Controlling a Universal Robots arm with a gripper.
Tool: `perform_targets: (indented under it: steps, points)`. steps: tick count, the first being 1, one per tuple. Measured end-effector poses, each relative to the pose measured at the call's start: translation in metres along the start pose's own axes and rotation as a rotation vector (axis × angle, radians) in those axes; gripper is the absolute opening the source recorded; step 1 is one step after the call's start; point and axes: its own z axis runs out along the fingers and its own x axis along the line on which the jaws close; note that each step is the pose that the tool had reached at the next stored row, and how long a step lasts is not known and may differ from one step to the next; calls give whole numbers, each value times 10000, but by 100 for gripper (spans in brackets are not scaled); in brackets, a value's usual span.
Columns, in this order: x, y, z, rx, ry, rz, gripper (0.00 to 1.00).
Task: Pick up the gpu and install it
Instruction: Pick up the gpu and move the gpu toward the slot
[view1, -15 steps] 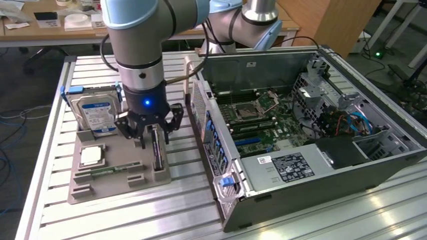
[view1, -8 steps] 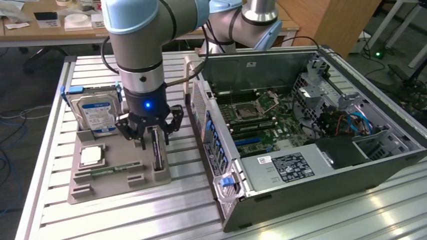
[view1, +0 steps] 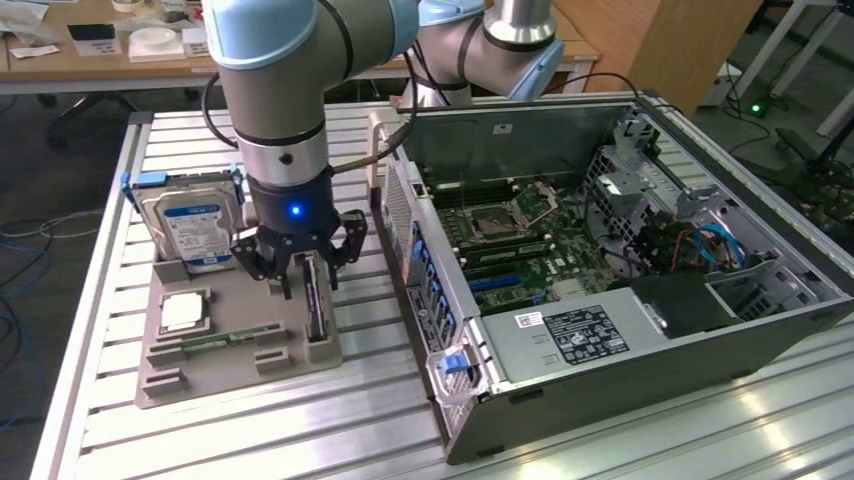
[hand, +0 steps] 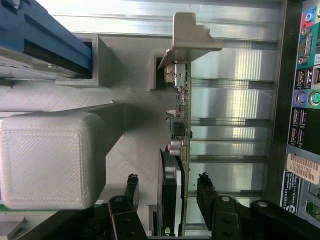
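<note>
GPU (view1: 316, 312), a thin flat rectangular circuit card with a silver metal bracket (hand: 192, 37) at one end, stands on its long edge in a slot of the grey printed holder tray (view1: 214, 385). The tray lies on the slatted aluminium surface (view1: 601, 450), just beside the open dark computer case (view1: 534, 420).

My claw (hand: 167, 177) is down over the card, jaws wide, with one black finger (hand: 131, 192) on each side of it. In the wrist view I see a gap at both faces, so nothing is held.

Judgement: the card is light and stiff but fragile, with bare components and a round cooler on one face and a thin board edge. The best hold looks to be flat across both faces near mid-length, clear of the bracket and the lower connector edge. The smooth faces may slip, and a skewed lift could bind the card in its slot.

A silver hard drive with blue label (view1: 191, 225) stands apart in the tray, toward the exterior view's left.
</note>
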Motion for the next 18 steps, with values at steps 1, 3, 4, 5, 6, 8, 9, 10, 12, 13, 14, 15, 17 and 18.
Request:
perform_targets:
  steps: [1, 3, 4, 5, 6, 8, 9, 10, 12, 13, 14, 15, 17, 18]
  points:
    - [0, 0, 0, 0, -1, 0, 59]
    - [-1, 1, 8, -3, -3, 0, 59]
    - [-2, 1, 14, -2, -2, 0, 59]
    - [-4, 1, 25, 0, -1, 0, 59]
    - [-5, 2, 38, 0, -1, 0, 59]
    - [-7, 5, 58, -1, -1, 1, 59]
    - [-9, 12, 62, 2, 1, 1, 59]
    - [-10, 22, 68, 0, -1, 0, 59]
    - [-9, 23, 75, 1, 1, 4, 59]
    - [-9, 22, 78, 3, 3, 28, 59]
    - [-8, 22, 82, 3, 4, 86, 59]
    - [-9, 22, 85, 6, 10, 212, 59]
    - [-8, 22, 86, 13, 21, 375, 59]
    - [-8, 22, 87, 13, 22, 380, 59]
